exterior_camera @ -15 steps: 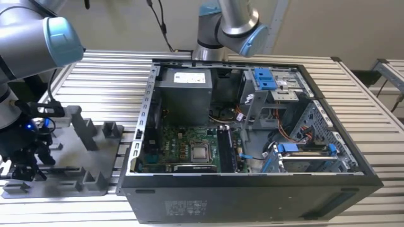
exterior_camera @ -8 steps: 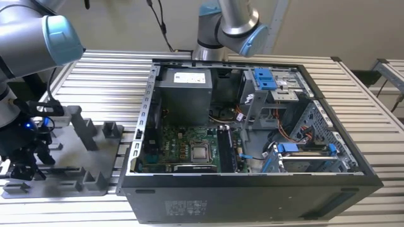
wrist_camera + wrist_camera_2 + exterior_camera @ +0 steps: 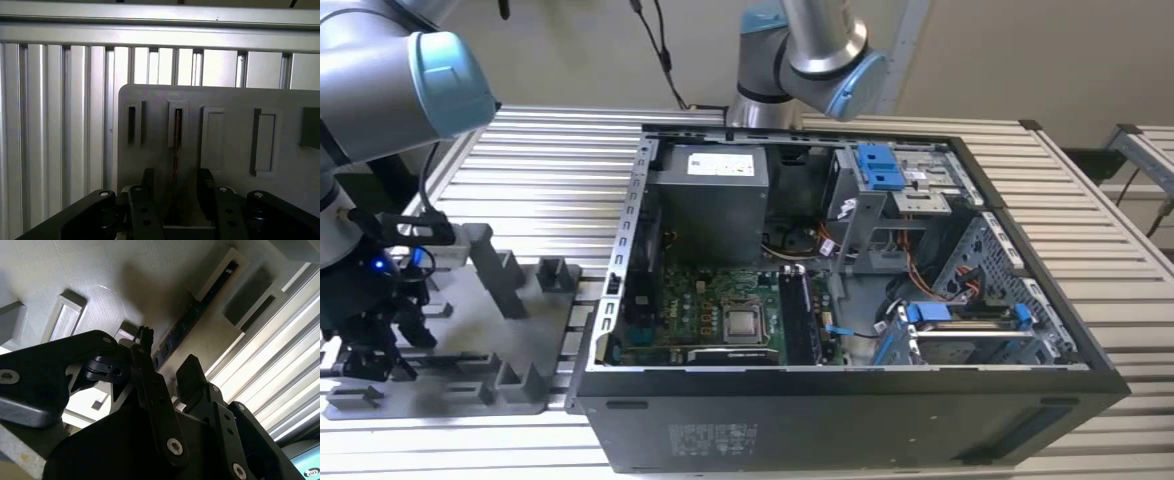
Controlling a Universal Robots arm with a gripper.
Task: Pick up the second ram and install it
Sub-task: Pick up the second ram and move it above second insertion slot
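Gripper (image 3: 176, 186) is spread and grasps nothing. In both wrist views I see its two black fingers (image 3: 148, 184) on either side of the memory stick (image 3: 177, 131), with a gap on each side. The memory stick stands edge-on in a narrow slot of the grey tray (image 3: 230, 97), a thin dark strip running away from the fingers. The tray lies on the slatted metal table (image 3: 55, 110). In the exterior view the gripper hangs over the tray at the exterior view's left. Just beside the tray, toward the exterior view's right, lies the open computer case (image 3: 854, 425), circuit board (image 3: 707, 305) exposed. A second arm (image 3: 801, 50) stands behind it.
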